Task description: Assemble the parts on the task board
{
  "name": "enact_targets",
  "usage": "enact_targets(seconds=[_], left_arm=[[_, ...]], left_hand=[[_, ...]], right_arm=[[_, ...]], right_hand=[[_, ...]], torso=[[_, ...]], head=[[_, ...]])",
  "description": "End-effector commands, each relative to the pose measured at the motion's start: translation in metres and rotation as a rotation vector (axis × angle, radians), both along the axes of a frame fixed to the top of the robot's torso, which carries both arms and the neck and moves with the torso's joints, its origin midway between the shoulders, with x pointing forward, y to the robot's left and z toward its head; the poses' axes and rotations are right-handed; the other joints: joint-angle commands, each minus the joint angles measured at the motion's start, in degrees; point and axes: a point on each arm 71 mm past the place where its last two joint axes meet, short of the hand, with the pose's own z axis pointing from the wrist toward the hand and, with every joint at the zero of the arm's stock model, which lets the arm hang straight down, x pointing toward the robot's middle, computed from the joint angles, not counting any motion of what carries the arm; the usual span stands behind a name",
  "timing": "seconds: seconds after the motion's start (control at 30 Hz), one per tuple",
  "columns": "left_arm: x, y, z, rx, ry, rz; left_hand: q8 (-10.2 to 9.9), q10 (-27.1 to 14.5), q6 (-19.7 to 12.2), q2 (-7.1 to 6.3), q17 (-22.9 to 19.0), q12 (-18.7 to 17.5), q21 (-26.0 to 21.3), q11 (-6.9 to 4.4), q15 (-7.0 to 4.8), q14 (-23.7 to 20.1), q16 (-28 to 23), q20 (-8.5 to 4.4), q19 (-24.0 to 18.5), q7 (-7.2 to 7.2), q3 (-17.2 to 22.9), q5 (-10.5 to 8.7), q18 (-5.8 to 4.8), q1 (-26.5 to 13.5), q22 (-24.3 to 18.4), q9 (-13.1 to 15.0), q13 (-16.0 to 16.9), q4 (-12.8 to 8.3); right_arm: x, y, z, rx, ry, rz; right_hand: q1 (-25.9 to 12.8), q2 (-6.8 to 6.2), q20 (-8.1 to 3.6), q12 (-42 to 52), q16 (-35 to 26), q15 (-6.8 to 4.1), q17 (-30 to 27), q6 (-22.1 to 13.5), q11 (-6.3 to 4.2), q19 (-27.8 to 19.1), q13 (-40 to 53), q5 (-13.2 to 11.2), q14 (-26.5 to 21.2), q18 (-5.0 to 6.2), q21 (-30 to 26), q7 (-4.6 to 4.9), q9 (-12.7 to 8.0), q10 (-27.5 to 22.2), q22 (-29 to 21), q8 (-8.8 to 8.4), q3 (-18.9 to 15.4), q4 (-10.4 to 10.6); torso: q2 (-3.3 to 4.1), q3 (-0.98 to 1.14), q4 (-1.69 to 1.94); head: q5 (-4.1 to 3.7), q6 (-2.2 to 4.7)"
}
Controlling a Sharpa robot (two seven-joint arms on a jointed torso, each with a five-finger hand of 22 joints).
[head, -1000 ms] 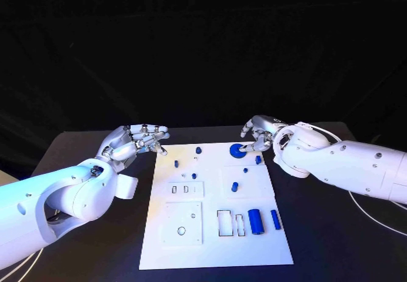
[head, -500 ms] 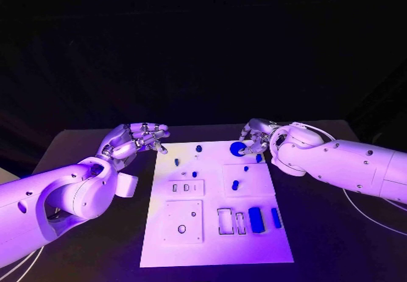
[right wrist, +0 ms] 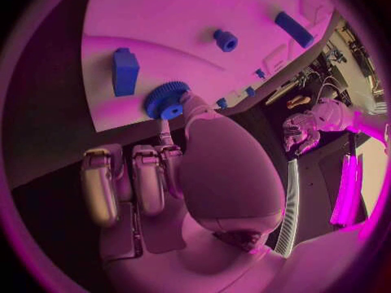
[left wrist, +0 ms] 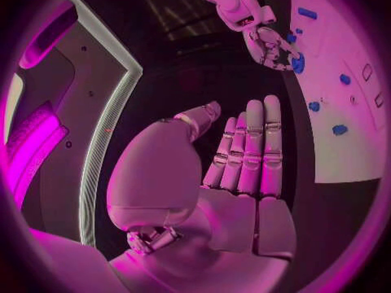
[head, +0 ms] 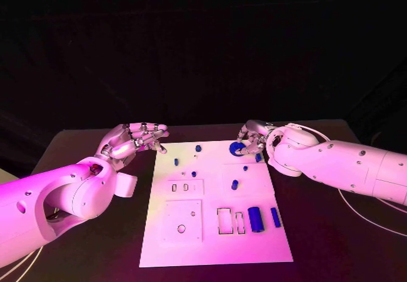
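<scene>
The white task board [head: 216, 247] lies in the middle of the black table, with several small blue parts on it. My right hand [head: 257, 140] is at the board's far right corner and pinches a blue gear [head: 236, 148] between thumb and a finger; the right wrist view shows the gear [right wrist: 167, 99] flat at the board's edge [right wrist: 163, 19]. My left hand [head: 136, 138] hovers off the board's far left corner, holding nothing, its fingers [left wrist: 248, 143] side by side and the thumb apart. The left wrist view also catches the right hand [left wrist: 273, 45] with the gear [left wrist: 297, 63].
Near the board's front right lie a blue cylinder [head: 254, 219] and a blue bar [head: 276, 217] beside open rectangular slots. Small blue pegs [head: 235, 185] stand further back. A blue block [right wrist: 124, 70] stands close to the gear. Bare black table flanks the board.
The right hand has shifted slightly left and down, and the gear has stayed flat on the board. The left hand has stayed put.
</scene>
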Motion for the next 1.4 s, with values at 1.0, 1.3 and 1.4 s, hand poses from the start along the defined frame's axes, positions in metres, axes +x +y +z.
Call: enact_targets(seconds=[1.0,1.3,1.4], left_arm=[[0.000,-0.002,0.001,-0.005,-0.009,-0.021],[0.000,-0.004,0.002,-0.008,-0.009,-0.028],[0.000,-0.004,0.002,-0.008,-0.009,-0.028]], left_hand=[[0.1,0.2,0.0,0.17,-0.1,0.3,0.6,0.21,-0.08,-0.3,0.3,0.19,-0.5,-0.17,0.3,-0.22,0.53,0.5,0.2,0.1,0.0,-0.1],[0.2,0.2,0.0,0.20,-0.2,0.3,0.7,0.21,-0.07,-0.4,0.4,0.20,-0.7,-0.18,0.4,-0.22,0.53,0.5,0.3,0.1,0.0,-0.1],[0.2,0.2,0.0,0.20,-0.2,0.3,0.7,0.21,-0.07,-0.4,0.4,0.20,-0.7,-0.18,0.4,-0.22,0.53,0.5,0.3,0.1,0.0,-0.1]], right_arm=[[-0.035,0.060,0.022,0.041,-0.307,0.215],[-0.046,0.102,0.021,0.031,-0.331,0.317],[-0.046,0.110,0.016,0.020,-0.325,0.330]], right_hand=[[2.7,-0.65,-1.43,2.4,0.3,-1.50,15.1,7.0,-2.17,6.0,14.8,0.3,5.9,-0.79,0.2,-2.20,-0.8,5.9,15.1,2.15,12.3,-1.8],[2.6,-0.77,-1.44,2.4,0.3,-1.52,15.1,6.9,-2.17,6.0,14.8,0.1,5.9,-0.79,0.2,-2.20,-0.8,5.9,15.1,2.12,12.4,-1.8],[2.6,-0.83,-1.45,2.4,0.3,-1.52,15.1,6.9,-2.18,6.0,14.8,0.1,5.9,-0.79,0.2,-2.20,-0.8,5.9,15.1,2.10,12.5,-1.8]], torso=[[-0.11,-0.17,0.10],[0.00,-0.17,0.14],[0.03,-0.10,0.10]], head=[[0.52,0.07],[0.97,0.07],[1.06,0.06]])
